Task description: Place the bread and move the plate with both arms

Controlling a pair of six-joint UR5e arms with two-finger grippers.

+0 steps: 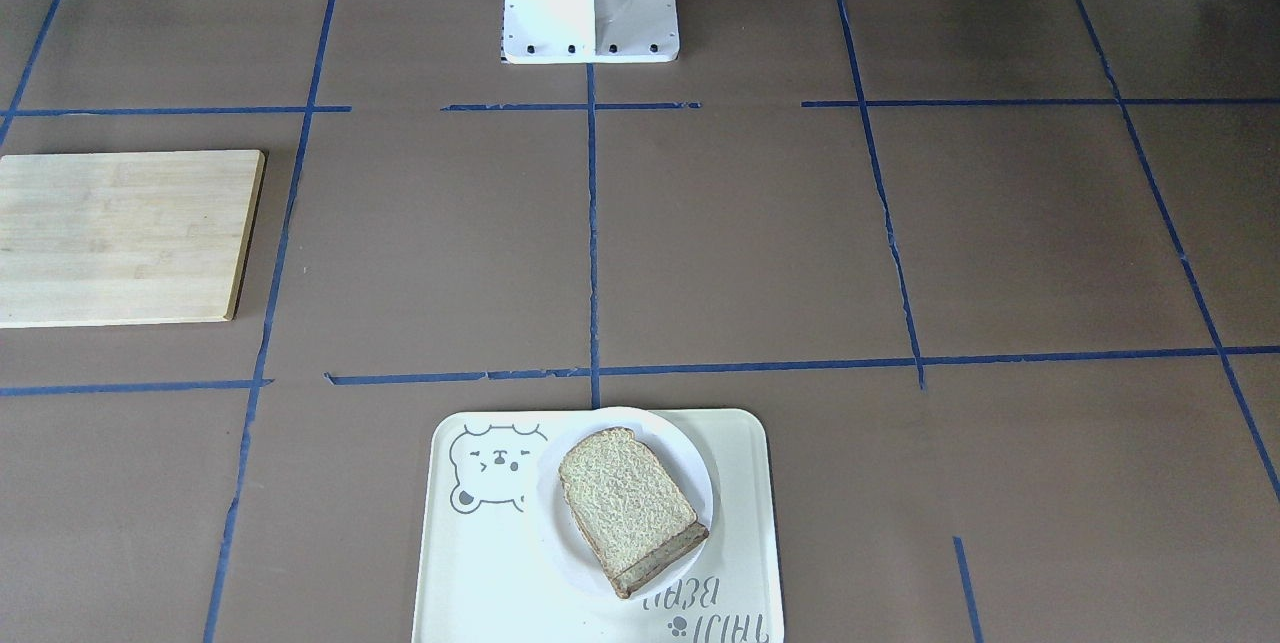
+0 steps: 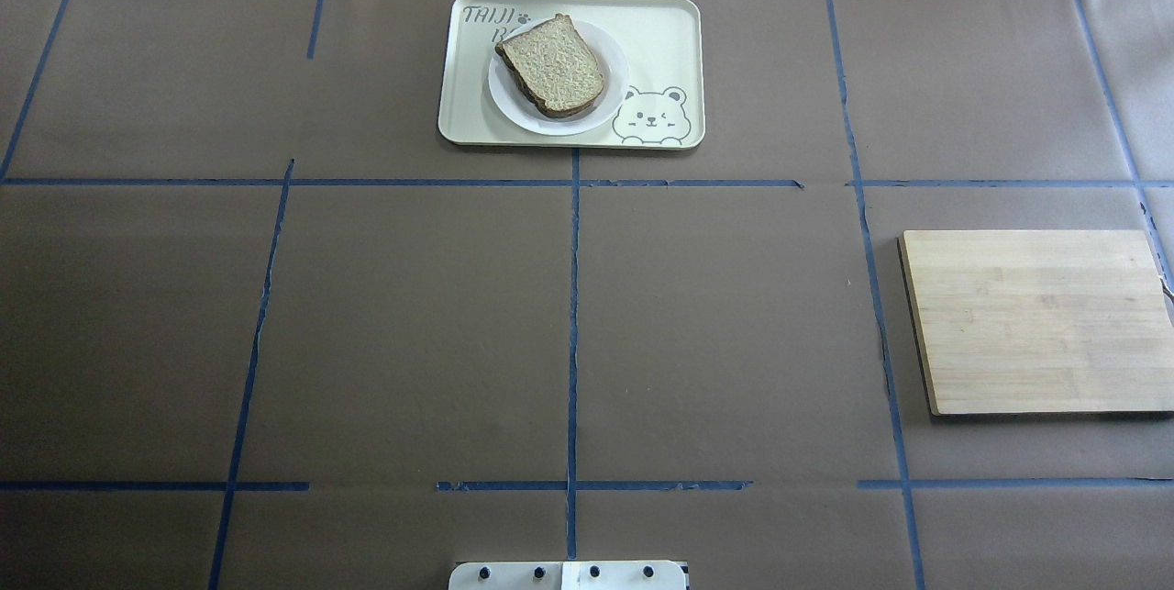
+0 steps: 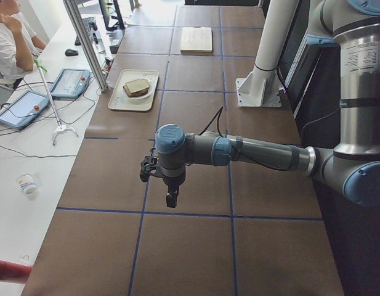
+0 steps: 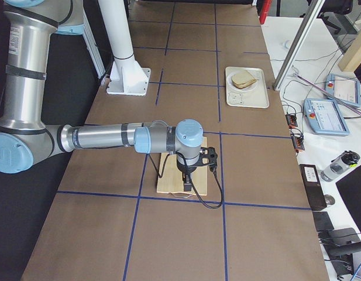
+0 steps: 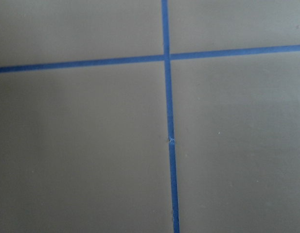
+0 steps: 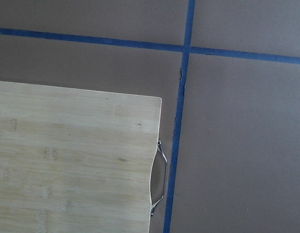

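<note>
The bread (image 1: 628,508) lies on the small white plate (image 1: 685,453), with a second bread layer showing under its edge. The plate stands on the cream bear tray (image 1: 480,573) at the table's far middle. Bread (image 2: 553,64), plate (image 2: 616,76) and tray (image 2: 660,30) also show in the overhead view. My left gripper (image 3: 171,200) hangs over bare table at the left end, seen only in the left side view. My right gripper (image 4: 186,186) hangs over the wooden board (image 4: 174,175), seen only in the right side view. I cannot tell whether either is open or shut.
The pale wooden board (image 2: 1036,319) lies on my right side; its metal handle (image 6: 160,179) shows in the right wrist view. The white robot base (image 1: 590,3) stands at the near middle. Blue tape lines cross the brown table. An operator (image 3: 8,43) sits beyond the far edge.
</note>
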